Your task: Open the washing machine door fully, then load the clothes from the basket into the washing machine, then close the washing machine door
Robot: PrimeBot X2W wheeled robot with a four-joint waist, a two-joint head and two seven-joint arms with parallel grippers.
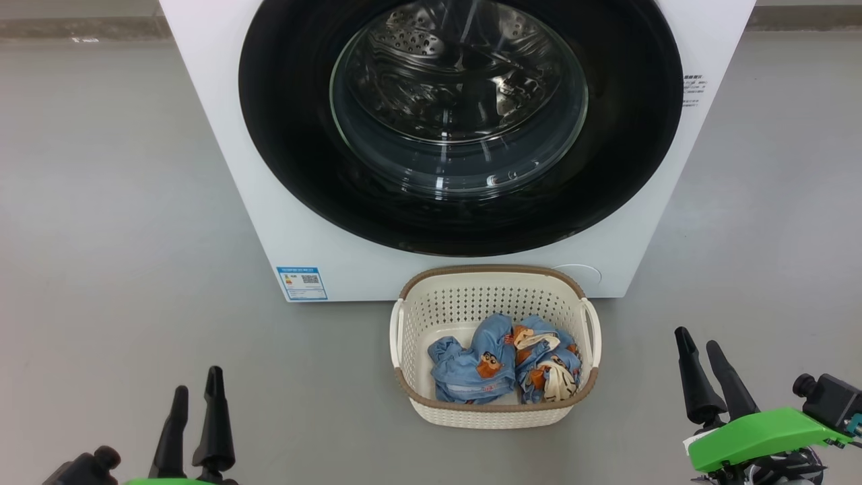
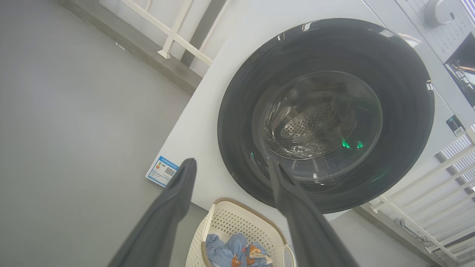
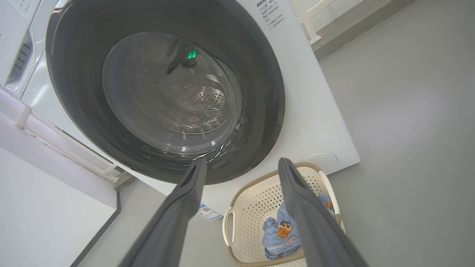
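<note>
At the lower left of the head view, the left gripper (image 1: 198,380) hangs over the bare grey floor (image 1: 101,202) with its two dark fingers spread and nothing between them; its own wrist view shows the same gap in the left gripper (image 2: 232,163). To its right stands the washing machine (image 1: 222,135), a big white boxy front-loader with a small blue energy label (image 1: 302,283) at its lower left corner. The washing machine door (image 1: 289,135) sits shut, flush against the front: a large round door with a wide glossy black rim around a bulging clear glass porthole (image 1: 458,101), through which the perforated steel drum (image 1: 404,40) can be seen. Just in front of the machine, below the lowest part of the door, the basket (image 1: 495,271) rests on the floor. It is a small cream-white perforated plastic one, a rounded rectangle with a brown woven-look rim and a handle on each side. Inside it lie the clothes (image 1: 502,367), two crumpled light-blue denim-like bundles side by side, printed with orange-brown cartoon figures and edged in cream-white trim. Farther right, well apart from the basket, the right gripper (image 1: 697,337) rises from a bright green housing (image 1: 761,431), fingers parted and empty, as the right wrist view also shows for the right gripper (image 3: 242,162).
</note>
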